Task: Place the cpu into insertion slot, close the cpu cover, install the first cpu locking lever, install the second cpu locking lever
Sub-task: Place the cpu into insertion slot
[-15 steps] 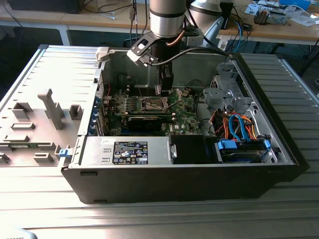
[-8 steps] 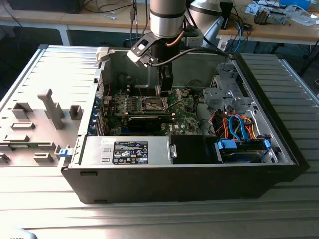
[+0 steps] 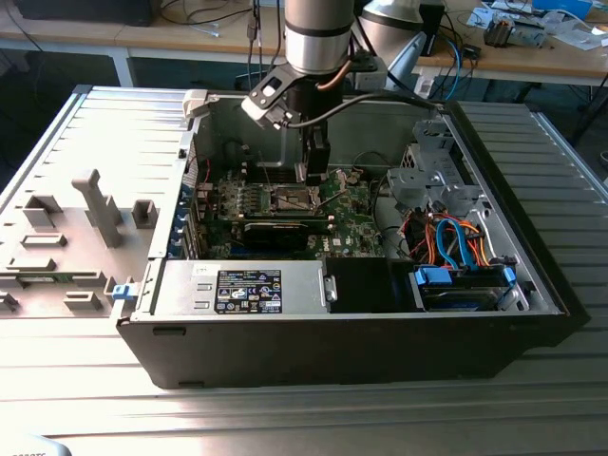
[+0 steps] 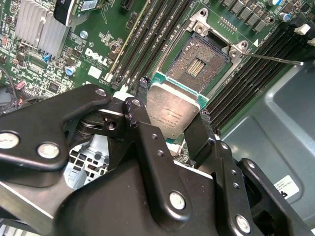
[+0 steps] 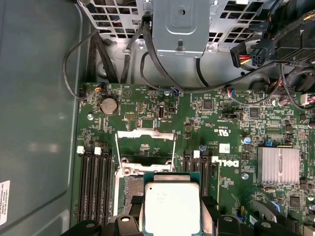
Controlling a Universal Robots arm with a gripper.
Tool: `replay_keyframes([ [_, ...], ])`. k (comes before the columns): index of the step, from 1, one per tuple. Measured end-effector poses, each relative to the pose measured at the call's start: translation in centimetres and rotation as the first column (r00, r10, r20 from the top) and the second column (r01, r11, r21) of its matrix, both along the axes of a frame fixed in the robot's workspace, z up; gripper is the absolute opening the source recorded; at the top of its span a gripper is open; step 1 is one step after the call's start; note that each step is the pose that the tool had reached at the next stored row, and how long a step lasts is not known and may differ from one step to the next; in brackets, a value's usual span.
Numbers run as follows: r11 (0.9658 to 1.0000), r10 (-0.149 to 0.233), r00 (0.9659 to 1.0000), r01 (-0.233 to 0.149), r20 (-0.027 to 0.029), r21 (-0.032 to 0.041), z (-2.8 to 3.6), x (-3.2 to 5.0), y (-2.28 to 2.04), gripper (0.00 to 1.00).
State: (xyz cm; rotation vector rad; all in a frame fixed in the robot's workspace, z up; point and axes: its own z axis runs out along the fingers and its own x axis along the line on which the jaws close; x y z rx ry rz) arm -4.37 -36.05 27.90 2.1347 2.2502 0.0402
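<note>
Pincer [image 4: 173, 100] is clamped on the cpu [image 4: 170, 117], one finger on each of two opposite edges. I hold the chip above the motherboard [image 3: 285, 204] inside the open computer case [image 3: 380, 313], near the insertion slot [image 4: 199, 64] and clear of it. The slot sits at the board's middle with its contact field exposed. The cpu cover [image 5: 146, 142] is swung open off it, and a thin locking lever [image 4: 275, 59] stands free beside one slot corner.

Findings, as my judgement:
- The chip looks offset from the slot. Lowering it off-square or tilted could bend the contacts.
- An edge-only grip may let the chip slip.
- The fingers could foul the slot's rim, the open cover or the lever.
</note>
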Motion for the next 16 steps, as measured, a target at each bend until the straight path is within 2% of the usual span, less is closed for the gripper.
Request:
replay_keyframes([
  [11, 1.0000, 0.000, 1.0000, 0.000, 0.0000, 0.0002, -0.27, -0.25, 0.00, 0.54],
  [16, 1.0000, 0.000, 1.0000, 0.000, 0.0000, 0.0000, -0.64, -0.63, 0.00, 0.54],
])
